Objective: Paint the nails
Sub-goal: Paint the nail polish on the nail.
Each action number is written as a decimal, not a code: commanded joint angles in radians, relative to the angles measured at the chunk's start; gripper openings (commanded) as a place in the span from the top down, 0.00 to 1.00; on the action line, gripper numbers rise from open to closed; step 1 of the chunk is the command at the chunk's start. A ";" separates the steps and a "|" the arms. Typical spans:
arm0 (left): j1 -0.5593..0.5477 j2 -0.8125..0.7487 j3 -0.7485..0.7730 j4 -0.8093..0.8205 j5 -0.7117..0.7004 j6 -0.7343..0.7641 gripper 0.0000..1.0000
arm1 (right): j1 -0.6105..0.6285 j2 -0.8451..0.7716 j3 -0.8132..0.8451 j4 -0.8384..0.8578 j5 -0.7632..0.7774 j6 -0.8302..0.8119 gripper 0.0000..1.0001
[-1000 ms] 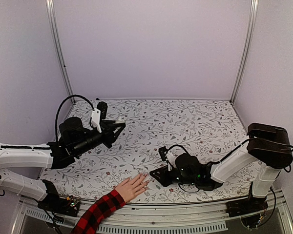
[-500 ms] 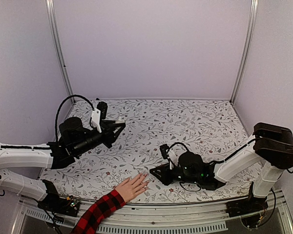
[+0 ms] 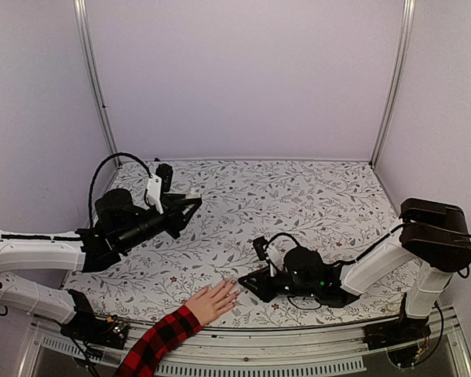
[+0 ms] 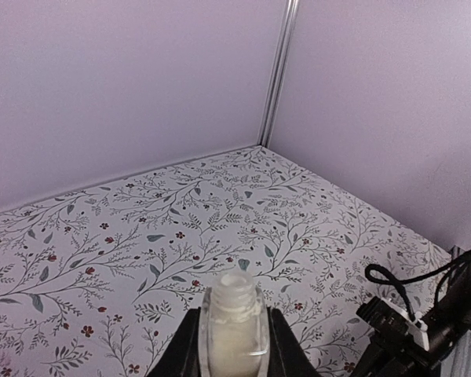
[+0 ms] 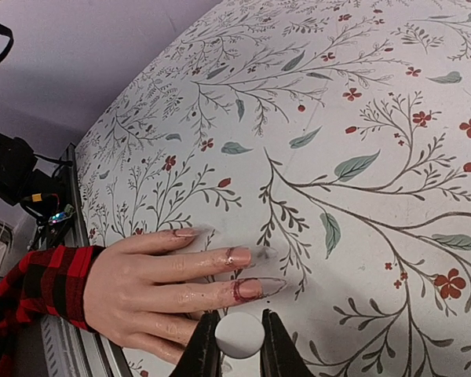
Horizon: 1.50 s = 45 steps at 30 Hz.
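Right claw [image 5: 237,345] pinches a round white brush cap [image 5: 239,336] beside pale glossy nails [image 5: 237,256] at six o'clock, poised for painting; left claw [image 4: 234,349] clamps the clear open bottle [image 4: 234,326], parked at ten o'clock.

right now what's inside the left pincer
The left pincer is shut on a small clear bottle of pale liquid, uncapped, neck up. Its fingers cover the bottle's sides; the base is unseen.

Left arm holds its closed claw [image 3: 191,202] raised, while right arm reaches leftward, closed claw [image 3: 245,286] low.
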 commanded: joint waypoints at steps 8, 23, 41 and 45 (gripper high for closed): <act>-0.004 -0.009 -0.007 0.045 0.000 0.007 1.00 | 0.008 0.032 0.040 0.012 -0.013 -0.011 1.00; -0.003 -0.012 -0.010 0.046 -0.001 0.005 1.00 | 0.008 0.051 0.042 0.012 -0.047 -0.003 1.00; -0.002 -0.009 -0.007 0.045 -0.002 0.007 1.00 | 0.008 0.041 0.042 -0.035 0.024 0.013 1.00; -0.003 -0.009 -0.005 0.045 -0.002 0.009 1.00 | 0.009 0.039 0.041 -0.043 0.034 0.017 1.00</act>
